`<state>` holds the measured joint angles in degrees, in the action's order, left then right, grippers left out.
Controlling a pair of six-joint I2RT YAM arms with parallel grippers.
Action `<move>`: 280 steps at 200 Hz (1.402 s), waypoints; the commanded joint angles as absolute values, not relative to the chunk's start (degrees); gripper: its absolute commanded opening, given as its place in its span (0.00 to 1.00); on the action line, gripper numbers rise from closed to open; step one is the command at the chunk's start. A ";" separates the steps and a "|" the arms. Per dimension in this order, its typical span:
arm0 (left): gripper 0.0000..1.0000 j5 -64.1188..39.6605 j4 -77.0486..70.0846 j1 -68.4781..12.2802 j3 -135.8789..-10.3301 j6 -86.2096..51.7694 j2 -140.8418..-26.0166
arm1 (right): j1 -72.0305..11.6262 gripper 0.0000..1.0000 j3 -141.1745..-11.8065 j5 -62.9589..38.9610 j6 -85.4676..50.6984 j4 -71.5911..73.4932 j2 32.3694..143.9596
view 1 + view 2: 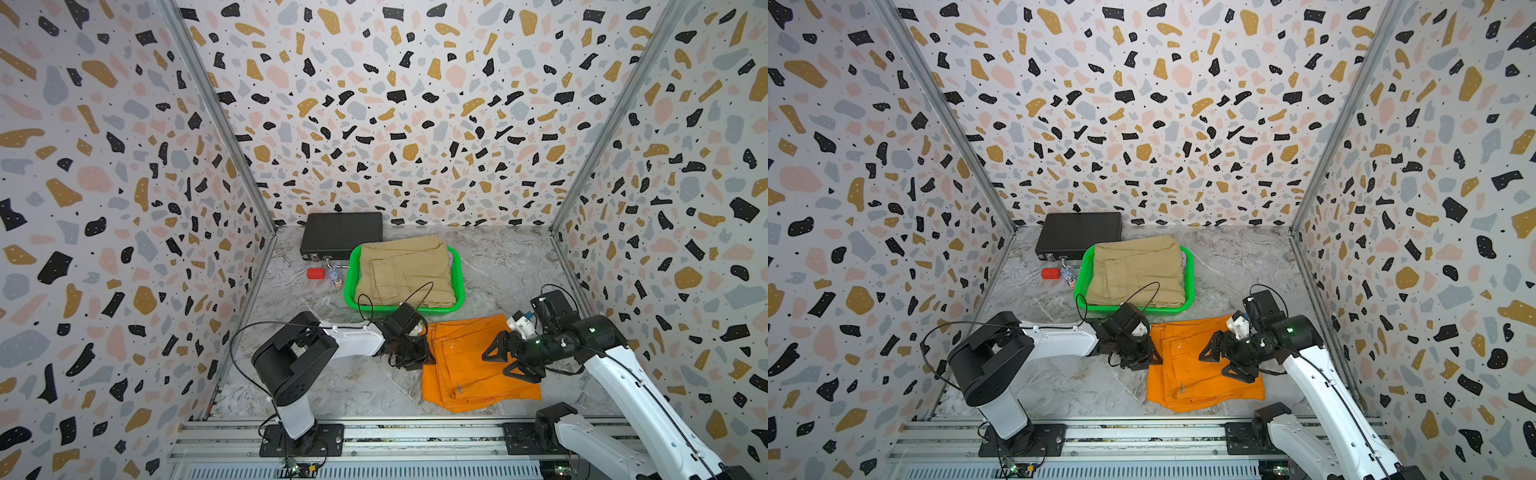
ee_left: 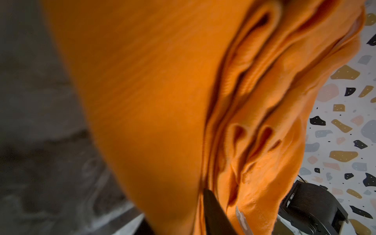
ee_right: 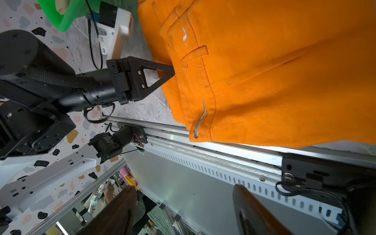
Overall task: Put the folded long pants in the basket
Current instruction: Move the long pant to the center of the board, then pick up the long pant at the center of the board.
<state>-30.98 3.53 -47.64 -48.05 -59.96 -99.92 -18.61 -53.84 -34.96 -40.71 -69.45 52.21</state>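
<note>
black box (image 1: 340, 235): one, flat and closed, at the far left of the table (image 1: 511, 266) against the back wall.
red block (image 1: 316, 273): one, small, in front of the box.
trinket (image 1: 336, 280): one, tiny, just beside the red block; too small to tell what it is.
basket (image 1: 351, 286): one, bright green with a rolled rim, near the middle of the table, its far-left corner close to the box.
khaki pants (image 1: 405, 270): one folded pair, plain tan, lying flat in the basket and filling most of it.
lilac cloth (image 1: 450, 258): one sliver showing under the khaki pair at the basket's far-right corner.
left claw (image 1: 428, 358): one, jaws drawn nearly together on the left edge of the orange pants; in the right wrist view its black triangular finger (image 3: 162, 73) meets the waistband.
orange pants (image 1: 469, 365): one folded pair on the table in front of the basket, just short of its front rim, lying between the two claws.
orange pants, look: bright orange twill in a rough rectangle of stacked layers, with a belt loop, pocket seams, a small white mark and a pale strip near one edge.
right claw (image 1: 495, 365): one, jaws spread wide, holding nothing, over the right part of the orange pants.
</note>
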 commanded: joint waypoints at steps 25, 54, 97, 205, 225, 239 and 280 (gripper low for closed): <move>0.00 -29.64 13.87 -45.98 -49.47 -53.02 -95.92 | -18.46 0.79 -60.33 -23.89 -35.43 -72.25 56.79; 0.00 -25.45 28.39 -41.95 -50.01 -44.13 -88.57 | -18.46 0.84 -62.36 -17.68 -32.29 -71.47 62.23; 0.00 -23.75 41.65 -36.54 -50.74 -33.61 -79.52 | -18.46 0.84 -58.18 -17.94 -31.01 -62.82 70.77; 0.00 -23.03 45.11 -35.14 -53.52 -30.30 -82.18 | -19.16 0.78 -46.33 -32.08 -38.74 -30.79 90.39; 0.00 -23.07 45.15 -35.07 -53.62 -30.02 -82.55 | -19.38 0.50 -45.99 -32.61 -38.80 -29.45 90.40; 0.00 -23.20 45.17 -35.08 -53.61 -29.96 -82.53 | -19.55 0.21 -45.51 -33.37 -39.57 -28.65 90.35; 0.00 -23.16 46.12 -35.07 -54.31 -29.88 -81.60 | -19.95 0.00 -45.90 -31.62 -39.46 -32.68 85.72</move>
